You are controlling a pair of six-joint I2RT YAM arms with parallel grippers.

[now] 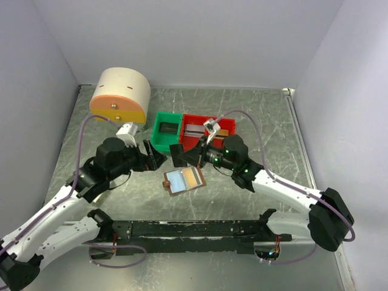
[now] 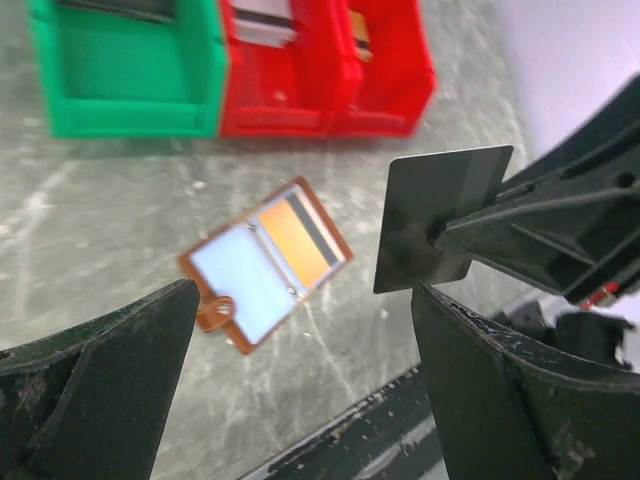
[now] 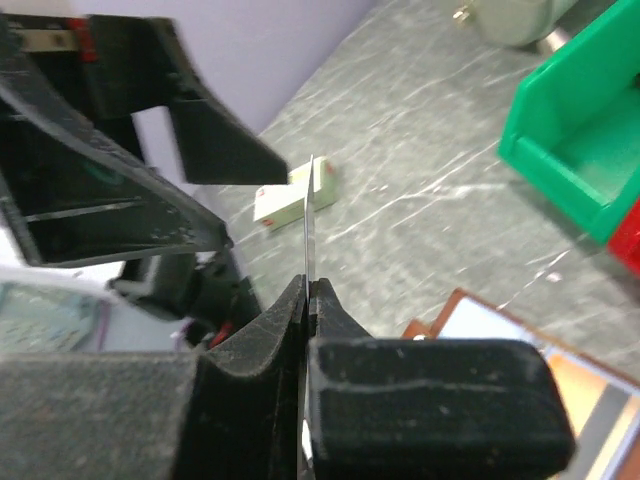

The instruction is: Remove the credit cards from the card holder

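At the far left of the tabletop (image 1: 273,133) a big round tan box (image 1: 120,94) with an orange front is sitting near the back wall. Just in front of it the left tool (image 1: 154,156) is hanging in the air with its two fingers spread wide apart, and nothing is sitting in between them. Behind the tools a green bin (image 1: 167,130) is standing with its side touching a red bin (image 1: 209,130). Between the two tools the card holder (image 1: 183,180) is lying flat and open on the tabletop, a bit closer to the arm bases, and no tool is touching it. Its left panel is showing pale blue, and an orange card (image 1: 193,177) with a dark stripe is sitting in its right panel. A small brown tab is sticking out from its left edge. Above the card holder a black card (image 1: 180,154) is standing up on its edge in the air. The right tool (image 1: 193,154) is pinching this black card tight by one side, with its fingers closed on it, and is pointing it at the open left tool. Two cards are lying inside the red bin. In the right wrist view a small white-and-red box (image 3: 295,195) is lying on the tabletop behind the black card.
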